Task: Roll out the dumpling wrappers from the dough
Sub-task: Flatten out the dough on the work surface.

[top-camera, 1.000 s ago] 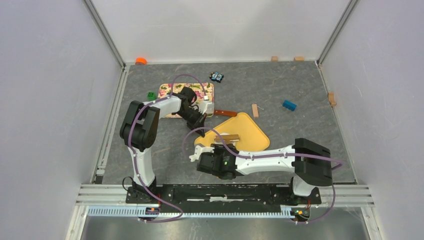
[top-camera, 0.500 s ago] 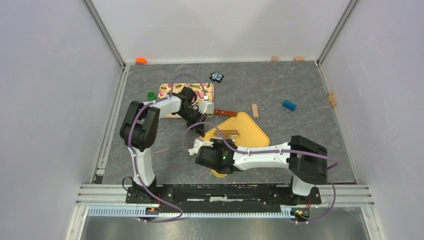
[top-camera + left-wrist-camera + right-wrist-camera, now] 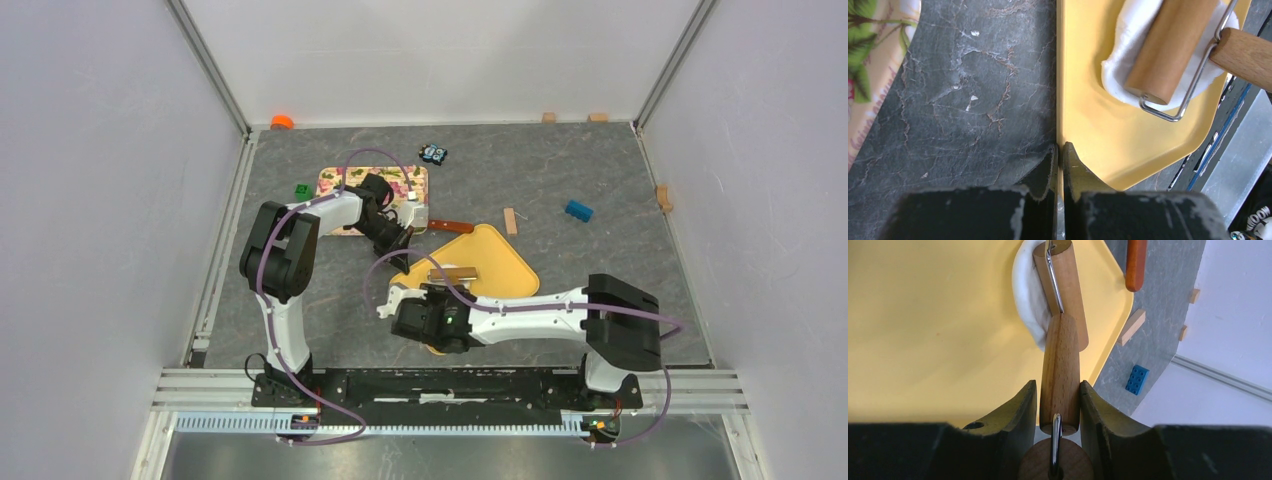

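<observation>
A: Right gripper (image 3: 1059,390)?
B: It's clamping the roller (image 3: 1060,360) by its handle; the roller is sitting on the dough (image 3: 1024,295), on the yellow board (image 3: 923,325).
A: Left gripper (image 3: 1058,152)?
B: Closed, pinching that board's rim.

The dark marbled table (image 3: 600,165) is carrying a yellow board (image 3: 505,265) (roughly mid-table). Just beyond that board, a brown-handled tool (image 3: 452,226) and a small wooden block (image 3: 510,220) are lying. A blue brick (image 3: 578,210) is sitting to its far right, and a floral board (image 3: 332,183) to its far left.
</observation>
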{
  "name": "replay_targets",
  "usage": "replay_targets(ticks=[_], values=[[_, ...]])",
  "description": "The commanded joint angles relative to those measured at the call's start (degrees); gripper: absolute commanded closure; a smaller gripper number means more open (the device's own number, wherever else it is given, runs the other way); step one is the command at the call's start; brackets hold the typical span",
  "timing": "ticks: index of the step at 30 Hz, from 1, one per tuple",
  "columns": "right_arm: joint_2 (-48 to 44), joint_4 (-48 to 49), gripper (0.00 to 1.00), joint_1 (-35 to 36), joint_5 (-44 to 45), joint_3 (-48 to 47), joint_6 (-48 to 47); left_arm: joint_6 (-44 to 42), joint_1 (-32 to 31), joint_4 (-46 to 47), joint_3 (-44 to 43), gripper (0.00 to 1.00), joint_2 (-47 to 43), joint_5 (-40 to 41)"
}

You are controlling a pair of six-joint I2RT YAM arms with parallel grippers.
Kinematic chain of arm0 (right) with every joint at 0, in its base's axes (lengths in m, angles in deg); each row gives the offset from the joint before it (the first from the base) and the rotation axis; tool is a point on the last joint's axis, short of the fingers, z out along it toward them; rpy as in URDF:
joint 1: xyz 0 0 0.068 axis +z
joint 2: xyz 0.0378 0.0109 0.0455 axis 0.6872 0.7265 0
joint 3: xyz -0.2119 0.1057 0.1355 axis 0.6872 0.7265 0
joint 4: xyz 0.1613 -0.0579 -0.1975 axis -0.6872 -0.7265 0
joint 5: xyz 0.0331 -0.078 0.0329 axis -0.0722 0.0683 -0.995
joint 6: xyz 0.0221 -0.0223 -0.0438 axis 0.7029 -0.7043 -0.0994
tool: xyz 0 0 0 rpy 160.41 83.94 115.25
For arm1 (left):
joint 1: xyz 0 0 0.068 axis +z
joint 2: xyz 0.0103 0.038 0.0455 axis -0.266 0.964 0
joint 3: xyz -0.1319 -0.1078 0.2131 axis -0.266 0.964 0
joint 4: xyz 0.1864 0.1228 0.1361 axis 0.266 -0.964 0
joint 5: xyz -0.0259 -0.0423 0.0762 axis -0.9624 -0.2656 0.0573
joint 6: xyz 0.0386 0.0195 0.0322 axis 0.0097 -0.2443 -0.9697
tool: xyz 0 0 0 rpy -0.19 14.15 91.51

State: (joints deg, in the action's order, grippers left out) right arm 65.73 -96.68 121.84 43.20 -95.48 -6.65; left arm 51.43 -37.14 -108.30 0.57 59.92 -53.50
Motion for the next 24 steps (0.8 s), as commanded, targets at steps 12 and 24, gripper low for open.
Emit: replay_targets(ticks=[12, 24], values=[[3.17, -5.05, 1.0, 2.62, -20.23, -1.79, 4.36, -0.14, 0.05, -0.12, 1.23, 0.98, 3.4, 6.63], [6.04, 2.12, 1.0, -3.92, -19.58, -1.07, -1.17, -0.16, 0.04, -0.06, 1.21, 0.98, 3.39, 6.7]])
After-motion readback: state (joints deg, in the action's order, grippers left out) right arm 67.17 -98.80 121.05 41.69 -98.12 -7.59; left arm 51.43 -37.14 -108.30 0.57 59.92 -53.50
